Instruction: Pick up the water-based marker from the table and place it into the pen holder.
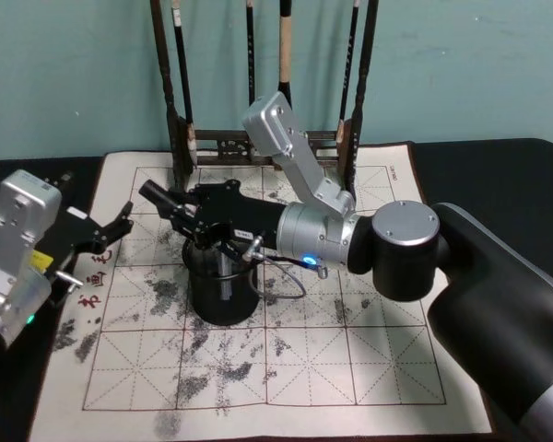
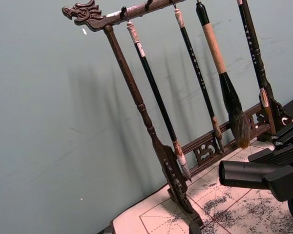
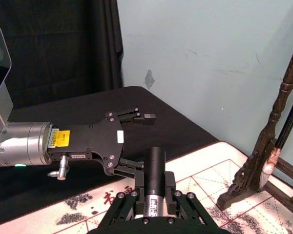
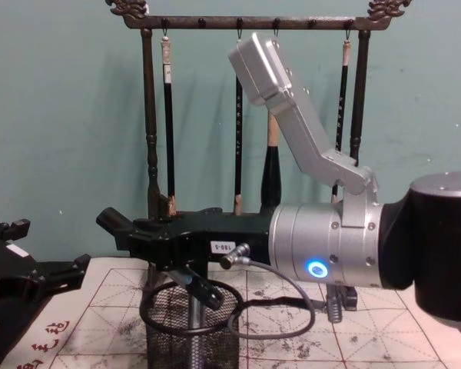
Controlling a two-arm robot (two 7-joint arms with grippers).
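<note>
Pen holder sits upright on the cream mat of the surface, in front of the brush rack. Mesh wall, round rim; something pale and upright stands inside, can't tell what.

Right end effector sits directly above the pen holder, closed on the marker. Marker is black, long axis slanted, held over the top of the holder. Its free end sticks out past the fingers toward the robot's left and slightly toward the rack. Chest view: marker is above the holder rim, not touching it.

Left end effector hangs left of the pen holder over the mat edge, fingers spread, holding nothing.

Behind the holder, brushes hang from the rack.
</note>
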